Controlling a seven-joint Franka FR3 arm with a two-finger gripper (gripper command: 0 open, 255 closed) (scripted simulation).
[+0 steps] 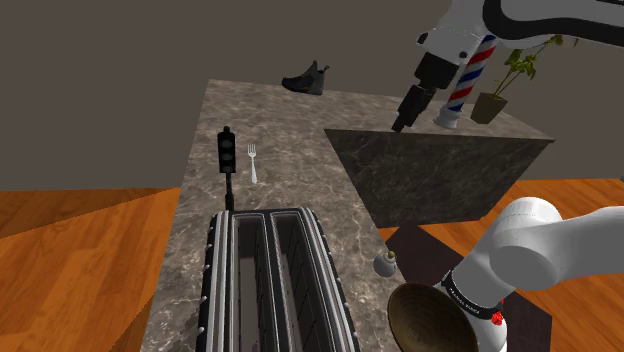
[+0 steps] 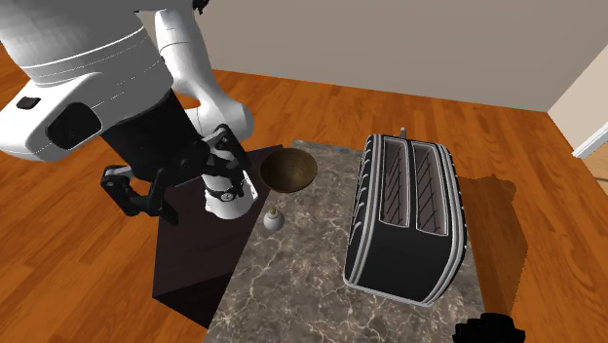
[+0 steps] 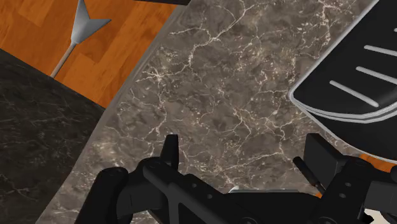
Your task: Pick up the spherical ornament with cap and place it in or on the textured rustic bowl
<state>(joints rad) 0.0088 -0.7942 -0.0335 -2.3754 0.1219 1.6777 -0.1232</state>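
Observation:
The ornament [image 1: 385, 264] is a small grey ball with a cap, standing on the marble counter [image 1: 290, 160] beside the toaster. The brown rustic bowl [image 1: 430, 318] sits just in front of it, at the counter's near edge. In the second exterior view the ornament [image 2: 274, 220] stands a little below the bowl [image 2: 288, 170]. My black gripper [image 1: 403, 118] hangs high over the counter, far from both, by the counter's far right wing. Its fingers [image 3: 169, 151] stand wide apart with nothing between them, so the gripper [image 3: 245, 156] is open above bare marble.
A big black toaster [image 1: 275, 285] fills the near counter. A toy traffic light [image 1: 227, 155], a fork [image 1: 253, 162] and a dark boot [image 1: 308, 79] lie farther back. A barber pole [image 1: 468, 80] and a potted plant [image 1: 500, 90] stand on the counter's far right wing.

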